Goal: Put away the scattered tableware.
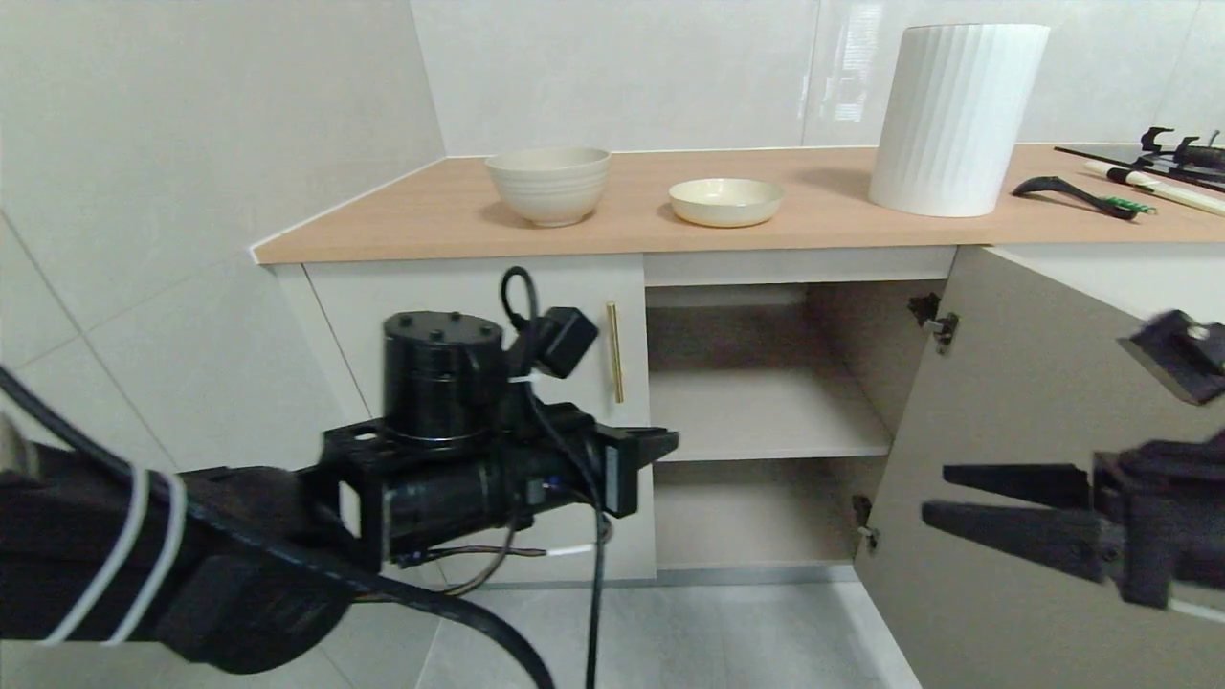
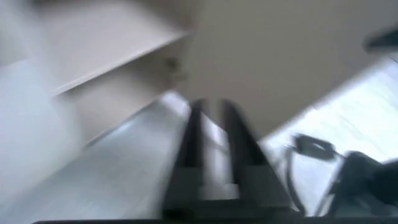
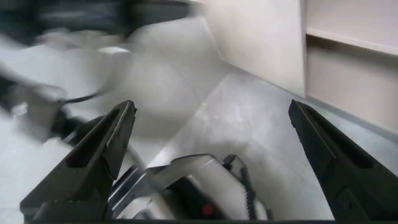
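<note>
Wood-toned counter (image 1: 431, 215) carries the tableware, while both arms sit low in front of the cabinet. Farthest left, the left gripper (image 1: 657, 444) hangs level with the closed door's brass handle (image 1: 616, 351); its jaws are nearly together, with a narrow gap between them. Rising from there it would likely meet the counter's overhanging front edge, or snag the handle, unless it backs off first. Above it the ribbed bowl (image 1: 548, 184) sits not far back from that edge, with the shallow dish (image 1: 725, 201) well apart to its right. A clumsy pinch on either rim could push it over the lip to the floor. Below the dish, the shelf (image 1: 766, 416) of the open cabinet has bare room above and beneath, though the top rail is low and a tilted bowl might clip it going in. The tall white canister (image 1: 952, 120) stands near the dish and could be knocked by a wide swing. The open door (image 1: 1005, 383) hems in the right gripper (image 1: 938, 494), whose jaws stand wide apart on nothing just before the panel; a sideways move could slam it. Far right, a black utensil (image 1: 1077, 194) and a pale stick (image 1: 1153, 188) lie near the hob (image 1: 1182, 148).
</note>
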